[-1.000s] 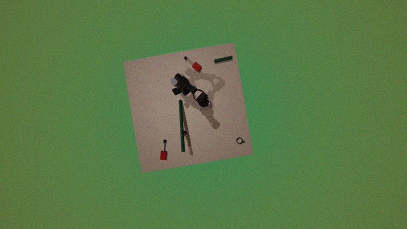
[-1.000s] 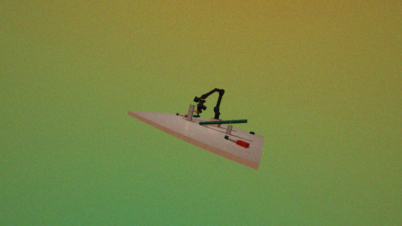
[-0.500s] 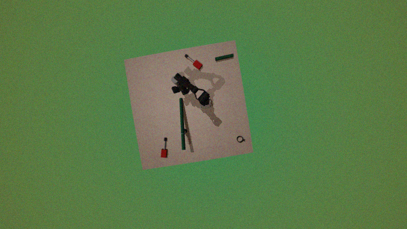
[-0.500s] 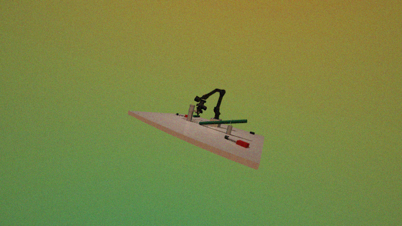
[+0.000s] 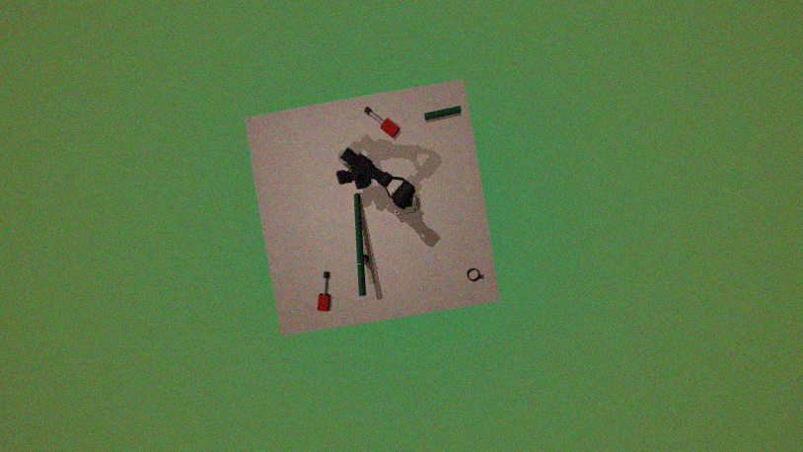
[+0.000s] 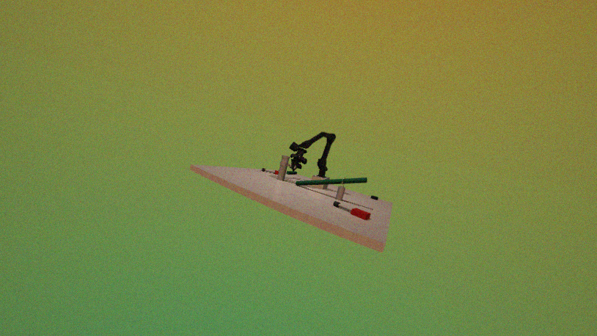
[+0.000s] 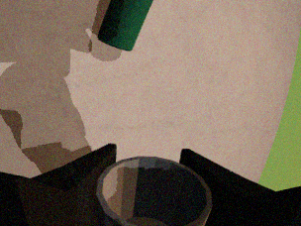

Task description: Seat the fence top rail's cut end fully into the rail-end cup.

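Note:
The green rail (image 5: 357, 230) (image 6: 321, 181) (image 7: 125, 25) slants over the short post (image 6: 341, 193), its outer end raised and its inner end low near the big post (image 6: 283, 169). The loop cap (image 6: 340, 187) is around it. My gripper (image 6: 294, 169) (image 7: 149, 155) is beside the big post, shut on the rail-end cup (image 7: 149, 161), whose open mouth shows between the fingers. The rail's near end is outside the cup, apart from it and from the fingers. The arm hides the big post from above. The brace band is too small to make out.
Two red-handled tools (image 5: 390, 127) (image 5: 324, 302) (image 6: 360, 213) lie on the board (image 5: 303, 224) (image 6: 250, 179). A short green piece (image 5: 442, 113) (image 6: 291, 172) lies near one corner, and a loose dark ring band (image 5: 468, 274) (image 6: 374, 197) near another.

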